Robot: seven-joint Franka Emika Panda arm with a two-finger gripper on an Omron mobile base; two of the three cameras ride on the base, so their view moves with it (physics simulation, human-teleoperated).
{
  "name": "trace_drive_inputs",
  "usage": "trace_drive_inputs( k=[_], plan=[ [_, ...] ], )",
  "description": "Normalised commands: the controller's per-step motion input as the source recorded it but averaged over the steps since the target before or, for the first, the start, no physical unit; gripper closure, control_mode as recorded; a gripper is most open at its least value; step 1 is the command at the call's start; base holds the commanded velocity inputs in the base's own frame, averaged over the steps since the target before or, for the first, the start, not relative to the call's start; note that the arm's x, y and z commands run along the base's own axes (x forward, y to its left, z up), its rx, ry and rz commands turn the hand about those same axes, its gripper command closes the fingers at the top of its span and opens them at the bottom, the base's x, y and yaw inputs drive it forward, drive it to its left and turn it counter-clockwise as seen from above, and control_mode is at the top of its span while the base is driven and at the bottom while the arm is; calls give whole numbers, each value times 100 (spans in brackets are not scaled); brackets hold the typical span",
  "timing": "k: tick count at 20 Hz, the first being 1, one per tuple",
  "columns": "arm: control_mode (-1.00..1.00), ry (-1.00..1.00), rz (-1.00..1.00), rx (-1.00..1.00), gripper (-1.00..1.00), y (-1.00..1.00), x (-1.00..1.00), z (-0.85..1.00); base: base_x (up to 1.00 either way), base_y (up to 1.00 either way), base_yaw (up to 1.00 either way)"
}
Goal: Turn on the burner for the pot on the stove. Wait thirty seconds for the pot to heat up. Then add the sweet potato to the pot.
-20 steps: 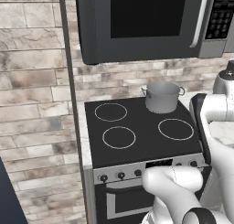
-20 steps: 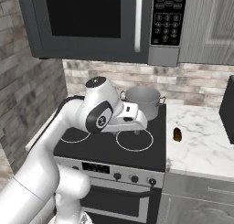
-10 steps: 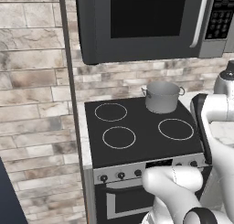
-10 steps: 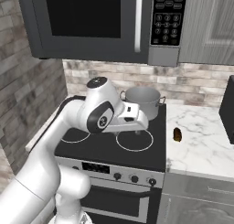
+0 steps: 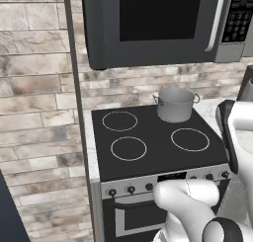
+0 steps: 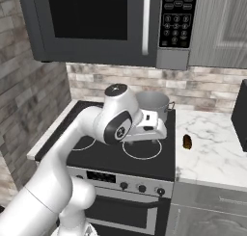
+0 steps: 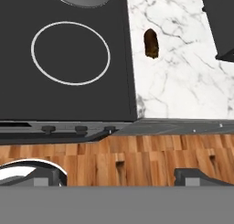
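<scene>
The grey pot [image 5: 175,103] stands on the back right burner of the black-topped stove [image 5: 148,146]; in the right base view my arm partly hides the pot [image 6: 157,103]. On the marble counter just right of the stove lies the small brown sweet potato [image 6: 187,141] [image 7: 151,43]. My gripper [image 6: 152,133] hangs in front of the stove, short of the front right burner ring [image 7: 71,52], open and empty, with its fingertips wide apart in the hand view [image 7: 153,172]. Small black knobs [image 5: 131,189] line the steel front, and the hand view catches some of them [image 7: 81,128].
A dark microwave [image 5: 158,23] hangs above the stove. A black appliance [image 7: 220,22] stands on the marble counter [image 7: 183,86] to the right of the sweet potato. Wooden floor [image 7: 137,157] lies before the range. A brick wall is to the left.
The hand has drifted a little to the right in front of the stove. The pot and the sweet potato have stayed put, and the jaws are as wide as before.
</scene>
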Motion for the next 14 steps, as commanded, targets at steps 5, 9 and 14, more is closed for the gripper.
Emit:
trace_drive_inputs(
  k=[5,9,14],
  plan=[
    [-100,0,2,3,-100,-23,3,0,0,0,0],
    [-100,0,1,2,-100,-21,1,0,0,0,0],
    [-100,0,3,1,-100,-21,0,0,0,0,0]
  ],
)
